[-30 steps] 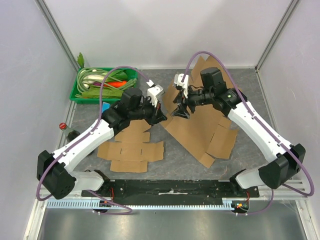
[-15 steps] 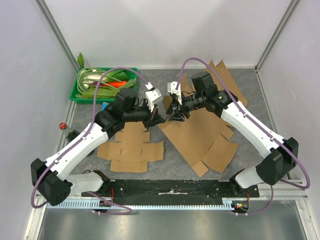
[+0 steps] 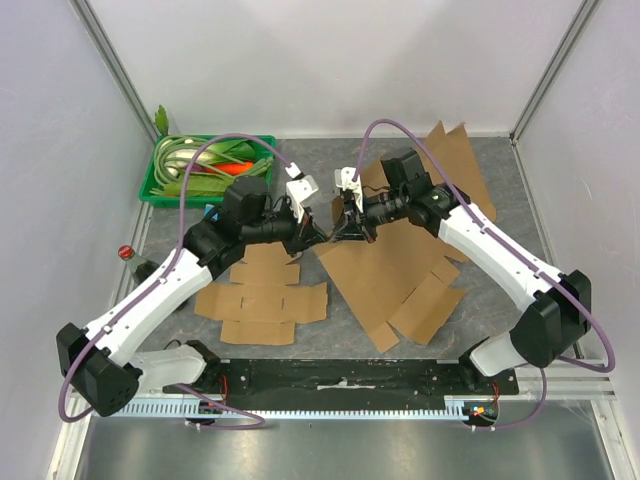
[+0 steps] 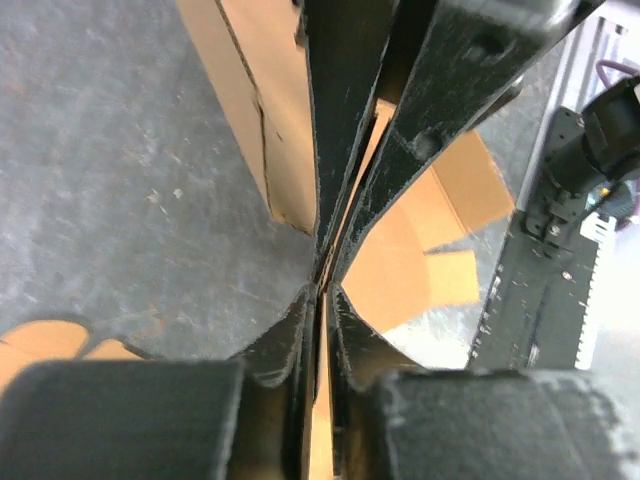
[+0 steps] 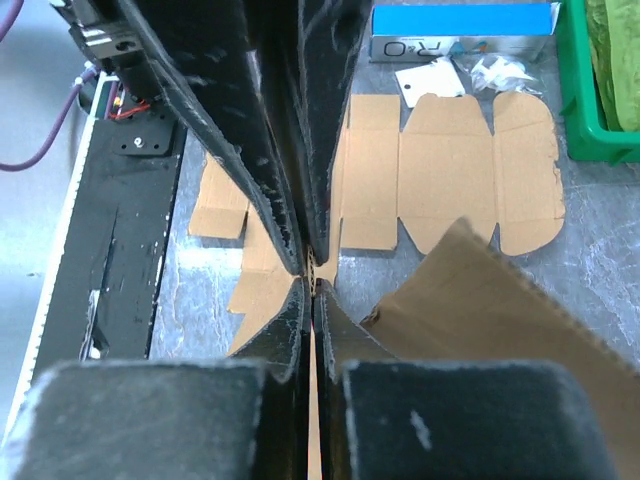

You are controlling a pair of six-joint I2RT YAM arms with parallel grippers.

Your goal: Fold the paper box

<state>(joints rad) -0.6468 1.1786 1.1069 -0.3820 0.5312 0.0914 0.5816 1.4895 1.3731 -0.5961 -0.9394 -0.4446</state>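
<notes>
The paper box is a large flat brown cardboard sheet, its left corner lifted off the table and the rest trailing to the right. My left gripper and right gripper meet tip to tip at that corner, and both are shut on its thin edge. In the left wrist view the left gripper pinches the paper box, with the other arm's fingers directly ahead. Seen from the right wrist, the right gripper clamps the same sheet.
A smaller flat cardboard blank lies on the table to the left. At the back left stands a green basket of vegetables, with a blue box beside it. A red-capped bottle lies by the left wall.
My right gripper moved left to the sheet's corner and closed on it, facing the left gripper. The sheet shifted and turned with the grippers.
</notes>
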